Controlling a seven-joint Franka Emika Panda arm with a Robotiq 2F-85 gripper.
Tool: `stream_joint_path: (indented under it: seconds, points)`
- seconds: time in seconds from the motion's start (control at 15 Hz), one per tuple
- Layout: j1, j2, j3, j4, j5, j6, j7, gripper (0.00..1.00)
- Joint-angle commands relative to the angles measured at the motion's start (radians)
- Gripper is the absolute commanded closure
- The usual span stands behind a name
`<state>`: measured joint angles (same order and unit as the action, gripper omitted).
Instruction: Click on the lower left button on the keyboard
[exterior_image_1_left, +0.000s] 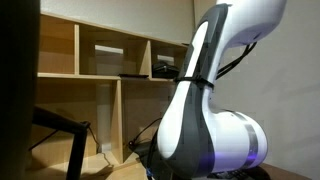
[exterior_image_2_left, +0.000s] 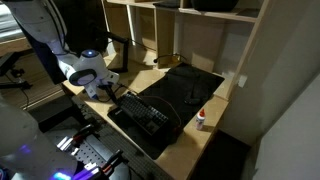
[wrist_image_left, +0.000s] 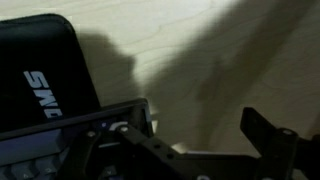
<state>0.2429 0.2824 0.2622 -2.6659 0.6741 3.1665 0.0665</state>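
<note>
The keyboard (exterior_image_2_left: 146, 117) is a low black slab with rows of small keys, lying on the wooden table in front of the shelves. In the wrist view only one corner of it (wrist_image_left: 88, 134) shows at the lower left, with pale glints on its keys. My gripper (exterior_image_2_left: 108, 92) hangs just above the keyboard's end nearest the arm. In the wrist view the gripper (wrist_image_left: 190, 142) has its fingers wide apart and empty, one finger over the keyboard corner and the other over bare table. Which key lies under the finger is hidden.
A plain black mat (exterior_image_2_left: 188, 88) with white lettering (wrist_image_left: 40, 75) lies under the keyboard and extends past it. A small white bottle with a red cap (exterior_image_2_left: 201, 120) stands near the keyboard's far end. Wooden shelves (exterior_image_1_left: 100, 60) rise behind the table. The arm (exterior_image_1_left: 215, 100) fills an exterior view.
</note>
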Motion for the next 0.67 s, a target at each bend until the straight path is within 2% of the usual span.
stream_joint_path:
  seconds: [0.0, 0.13, 0.4, 0.53, 0.6]
  points:
    - [0.01, 0.046, -0.001, 0.02, 0.007, 0.023, 0.02, 0.0]
    - [0.026, 0.046, -0.017, 0.015, 0.002, 0.032, 0.035, 0.0]
    - [0.015, 0.046, -0.005, 0.02, 0.001, 0.027, 0.043, 0.0]
    - [-0.016, 0.033, 0.019, 0.026, -0.012, -0.048, 0.013, 0.0]
    - [0.003, 0.026, -0.007, 0.019, -0.019, -0.086, 0.028, 0.0]
